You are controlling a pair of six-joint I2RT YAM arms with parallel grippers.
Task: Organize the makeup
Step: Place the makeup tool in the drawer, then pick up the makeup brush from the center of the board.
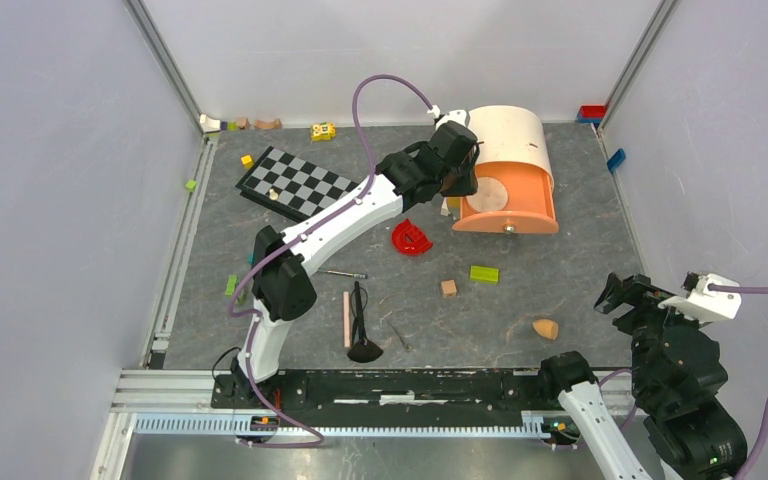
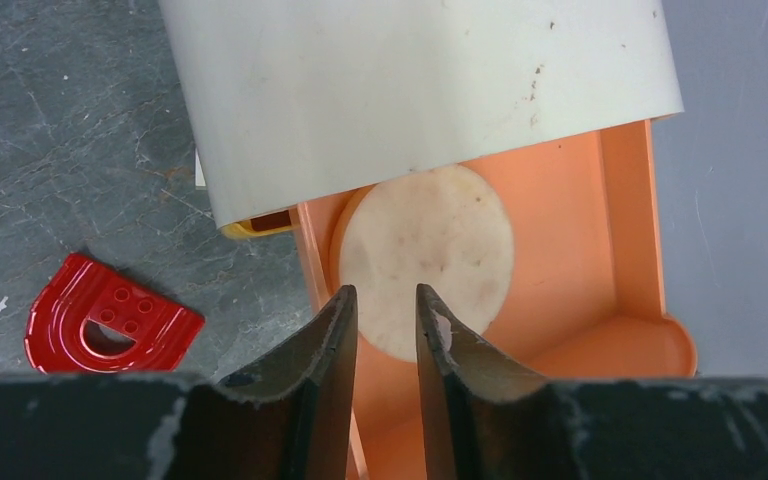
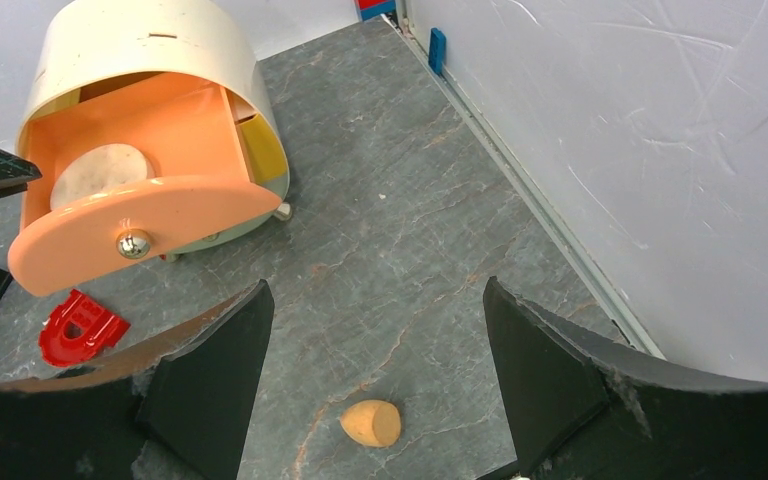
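Note:
The round cream-white compact (image 2: 425, 250) lies flat in the pulled-out orange drawer (image 2: 600, 220) of the cream organizer (image 1: 505, 125). My left gripper (image 2: 385, 295) hovers just over the compact's near edge, open by a narrow gap with nothing between its fingers. An orange teardrop sponge (image 3: 370, 422) rests on the table at the front right. My right gripper (image 3: 375, 300) hangs open above it, apart from it. A black-handled brush (image 1: 361, 325) and a pink stick (image 1: 347, 318) lie side by side near the front. The compact (image 1: 491, 193) also shows from above.
A red curved plastic piece (image 1: 411, 238) lies left of the drawer. A checkerboard (image 1: 295, 183) sits at the back left. A green block (image 1: 484, 273) and a wooden block (image 1: 448, 288) lie mid-table. Small toys line the back wall.

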